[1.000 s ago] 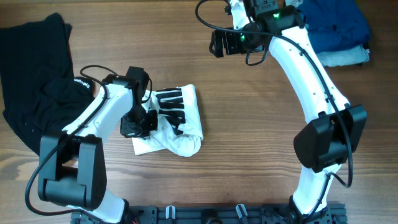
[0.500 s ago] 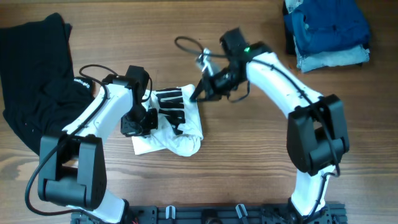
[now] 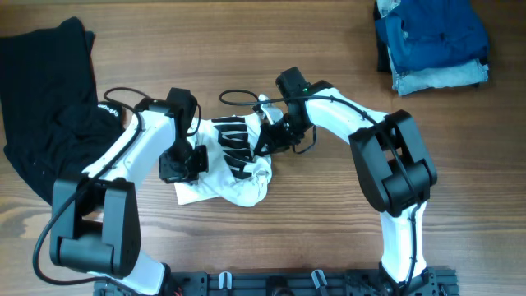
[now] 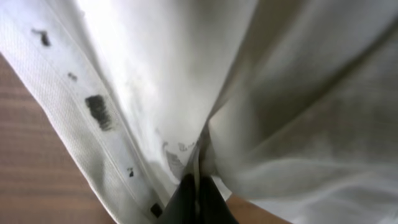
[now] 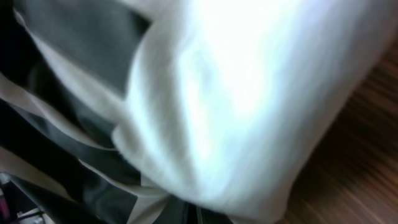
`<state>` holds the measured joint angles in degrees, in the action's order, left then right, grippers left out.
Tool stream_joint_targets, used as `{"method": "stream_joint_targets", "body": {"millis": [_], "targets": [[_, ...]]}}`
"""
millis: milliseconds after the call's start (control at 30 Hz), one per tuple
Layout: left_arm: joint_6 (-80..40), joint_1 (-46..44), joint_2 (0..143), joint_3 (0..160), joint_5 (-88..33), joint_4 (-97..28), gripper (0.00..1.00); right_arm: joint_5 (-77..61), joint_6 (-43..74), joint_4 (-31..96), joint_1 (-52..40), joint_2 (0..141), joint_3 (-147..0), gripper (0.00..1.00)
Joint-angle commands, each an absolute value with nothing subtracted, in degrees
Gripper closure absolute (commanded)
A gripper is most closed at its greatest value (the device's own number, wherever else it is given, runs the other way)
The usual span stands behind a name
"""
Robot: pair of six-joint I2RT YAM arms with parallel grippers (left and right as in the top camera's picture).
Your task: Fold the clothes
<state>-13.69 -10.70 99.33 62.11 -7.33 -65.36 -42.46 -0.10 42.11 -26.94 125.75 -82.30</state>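
Swung down from the far corner, the right gripper (image 3: pixel 267 138) is pressing into the right edge of the white shirt (image 3: pixel 242 185) lying on the table (image 3: pixel 329 230), its grip impossible to tell behind cloth. The left gripper (image 4: pixel 194 200) is pinching the shirt's left side, closed tight on fabric.

We could read no words, numbers or brands anywhere. The black garment (image 3: pixel 41 99) bore a small pale print at its right edge, too tiny for us to make out. The white shirt (image 3: pixel 238 185) carried black stripes and smudged marks, none forming letters.
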Motion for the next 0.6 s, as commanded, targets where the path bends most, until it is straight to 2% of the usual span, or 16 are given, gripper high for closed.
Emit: {"method": "stream_joint_targets", "body": {"millis": [0, 167, 367, 400, 467, 533, 567], "targets": [[-19.2, -10.4, 95.8, 62.7, -6.5, -71.1, 0.96, -35.8, -2.9, 40.8, -26.9, 131.3, -81.9, 0.96], [-31.6, -10.3, 95.6, 62.7, 0.8, -80.0, 0.96, -35.6, -3.0, 39.6, -26.9, 132.0, -81.9, 0.96], [-32.7, -10.3, 95.6, 62.7, 1.2, -80.0, 0.94, -36.0, -2.8, 39.6, -25.4, 132.0, -81.9, 0.96], [-32.7, -10.3, 95.6, 62.7, 1.6, -80.0, 0.79, -36.2, -2.3, 39.7, -24.8, 132.0, -82.0, 0.96], [-32.7, -10.3, 95.6, 62.7, 2.1, -80.0, 0.57, -37.7, -2.6, 40.8, -23.5, 132.0, -83.3, 0.96], [-32.7, -10.3, 95.6, 62.7, 2.5, -80.0, 0.44, -39.1, -3.0, 43.5, -22.1, 131.5, -86.1, 0.94], [-32.7, -10.2, 95.6, 62.7, 2.5, -80.0, 0.41, -39.0, -3.0, 44.7, -21.6, 131.1, -87.2, 0.87]]}}
